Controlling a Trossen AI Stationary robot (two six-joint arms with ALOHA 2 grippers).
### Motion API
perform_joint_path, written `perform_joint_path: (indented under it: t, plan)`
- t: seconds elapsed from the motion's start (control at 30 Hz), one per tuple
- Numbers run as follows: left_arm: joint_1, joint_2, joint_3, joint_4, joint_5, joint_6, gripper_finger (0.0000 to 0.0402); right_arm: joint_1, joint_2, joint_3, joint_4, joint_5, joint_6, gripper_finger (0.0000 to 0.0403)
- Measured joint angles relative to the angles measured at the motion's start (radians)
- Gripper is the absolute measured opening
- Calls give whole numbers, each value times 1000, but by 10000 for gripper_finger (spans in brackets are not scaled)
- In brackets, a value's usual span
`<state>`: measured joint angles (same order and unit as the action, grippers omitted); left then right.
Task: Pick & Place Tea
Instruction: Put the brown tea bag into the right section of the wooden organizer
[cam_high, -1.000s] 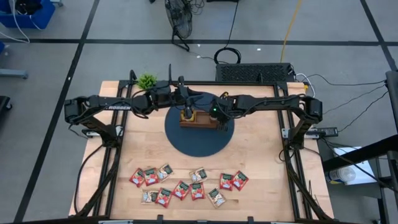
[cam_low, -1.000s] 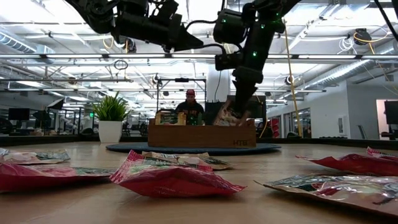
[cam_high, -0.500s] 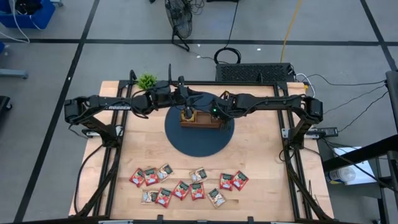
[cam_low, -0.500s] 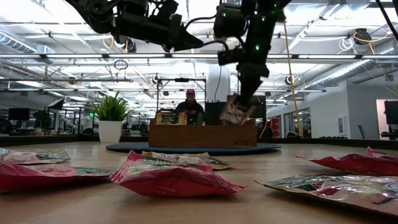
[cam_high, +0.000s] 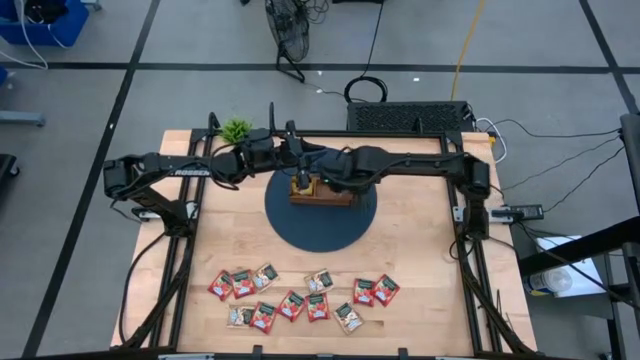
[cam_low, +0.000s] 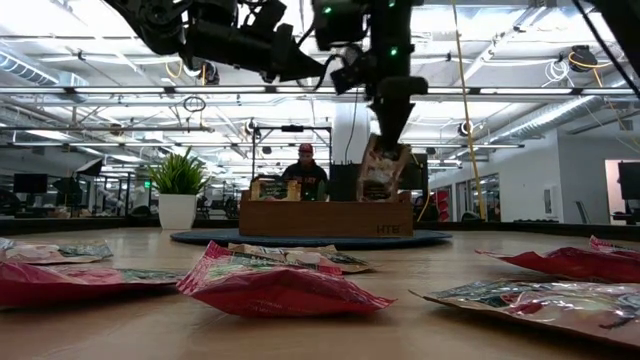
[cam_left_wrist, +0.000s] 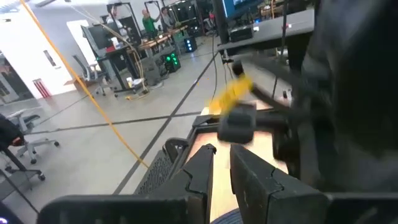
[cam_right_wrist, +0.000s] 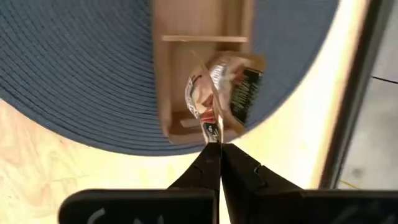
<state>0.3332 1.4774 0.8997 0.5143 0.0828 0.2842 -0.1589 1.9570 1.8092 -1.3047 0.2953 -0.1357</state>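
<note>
Since a second ago, the right gripper (cam_low: 385, 128) has risen and swung toward the tray's (cam_low: 325, 216) middle, fingers pinched on the top edge of a sachet (cam_low: 383, 168) that hangs upright, long axis vertical, above the tray. Left gripper (cam_high: 300, 160) hovers nearby, fingers slightly apart, empty.

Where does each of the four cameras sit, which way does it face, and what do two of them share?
High view: above, looking straight down on the table; both arms show.
Low view: at table-top height, facing the room; the right gripper hangs a tea sachet over the wooden tray.
Left wrist view: on the left arm, looking past its left gripper toward the room.
Right wrist view: looking down past its fingers onto the tray and blue mat.
Shared: low and right wrist views both show the held sachet.
</note>
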Motion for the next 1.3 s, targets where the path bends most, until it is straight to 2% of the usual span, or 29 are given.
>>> perform_joint_path:
  t: [0.17,0.37,0.57,1.0,1.13,1.3]
  plan:
    - [1,-30,-4,-78,47,21,63,5,30,19,6,22,-36,0]
    - [-4,-159,-59,-195,84,78,63,-8,29,11,21,19,-45,0]
    - [-10,-320,-162,-125,154,91,63,-17,27,10,37,17,-69,0]
    - [73,-657,-417,-7,153,-3,62,-39,41,10,35,-12,-64,0]
    - [95,-722,-479,50,154,-25,63,-37,92,30,-18,-8,-65,0]
    - [107,-739,-512,72,153,-32,62,-35,168,44,-36,-8,-79,0]
